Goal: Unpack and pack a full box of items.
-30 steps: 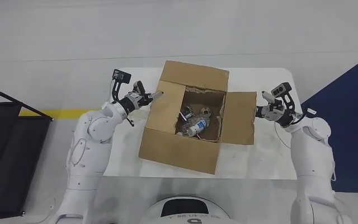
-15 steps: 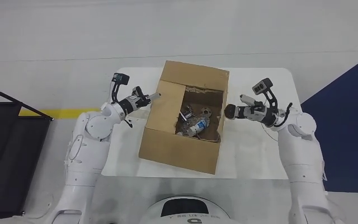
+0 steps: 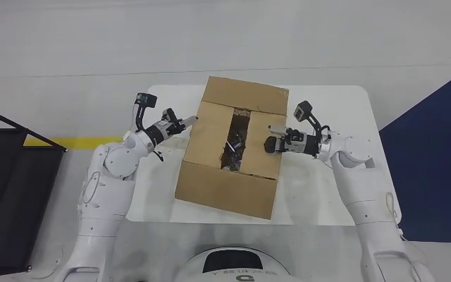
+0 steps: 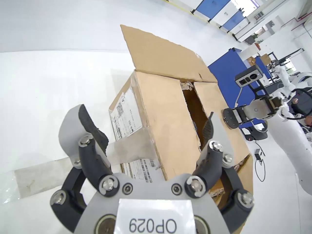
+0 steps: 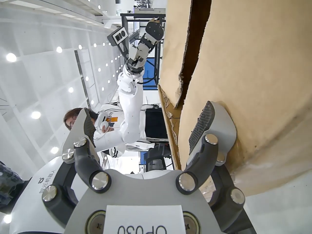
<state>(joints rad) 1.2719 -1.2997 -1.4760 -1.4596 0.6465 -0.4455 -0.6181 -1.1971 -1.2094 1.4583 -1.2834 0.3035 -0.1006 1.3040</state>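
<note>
A brown cardboard box [image 3: 224, 185] stands mid-table, and its far flap [image 3: 246, 95] still stands up. The two side flaps lie over the top with a narrow gap between them, where a bottle and other items [image 3: 234, 145] show. My left gripper [image 3: 193, 120] [image 4: 146, 125] is open at the box's upper left edge, over the left flap [image 4: 168, 120], with nothing in it. My right gripper [image 3: 270, 144] [image 5: 143, 122] is open too, one finger [image 5: 202, 125] pressed flat against the right flap [image 5: 248, 57].
The white table [image 3: 338, 190] has bare room on both sides of the box and in front of it. A label is stuck to the box's left wall [image 4: 126, 115]. Grey floor lies all around the table.
My right arm has swung left and pushed the right flap from sticking out to the right above the table to folded over the box. The left gripper has barely shifted.
</note>
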